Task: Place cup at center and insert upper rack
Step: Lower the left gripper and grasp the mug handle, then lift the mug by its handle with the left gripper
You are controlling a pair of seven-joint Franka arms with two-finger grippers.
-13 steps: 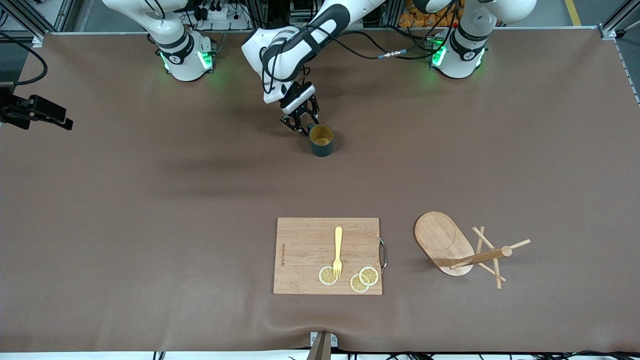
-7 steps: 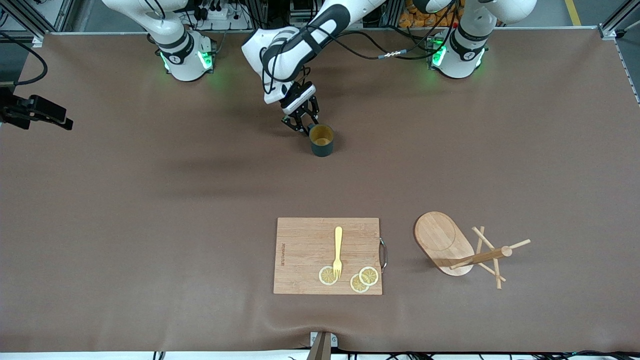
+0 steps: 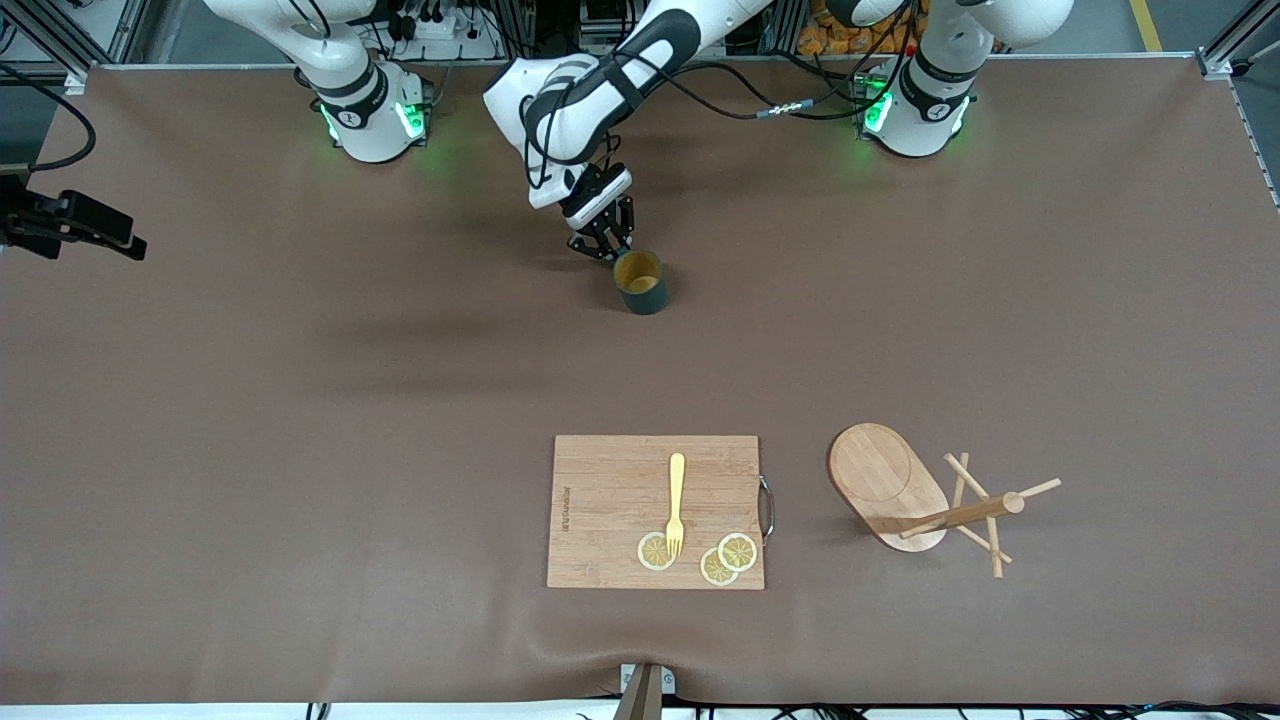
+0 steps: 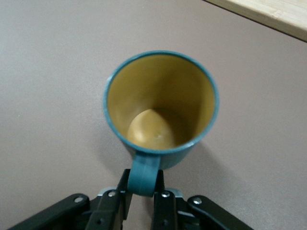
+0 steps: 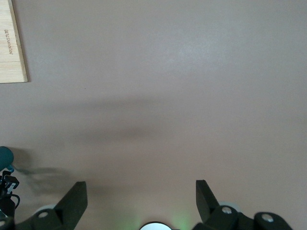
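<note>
- Rack [image 3: 925, 495] is being left tipped over, near the front camera, at the left arm's end.
- Cup [image 3: 640, 281] is being clamped by its handle; left gripper [image 3: 604, 243], open a second ago, is now closed. A lift is being made possible.
- Right gripper [image 5: 142, 197] is being kept wide open, waiting.

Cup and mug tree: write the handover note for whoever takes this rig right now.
Left tool: shut on the handle of the cup, which stands upright on the table, farther from the front camera than the cutting board.
Right tool: open, waiting above bare table.
Mug tree: lying on its side beside the cutting board, toward the left arm's end.
Done: cup gripped.
Left: move cup to center, set up the mug tree.
</note>
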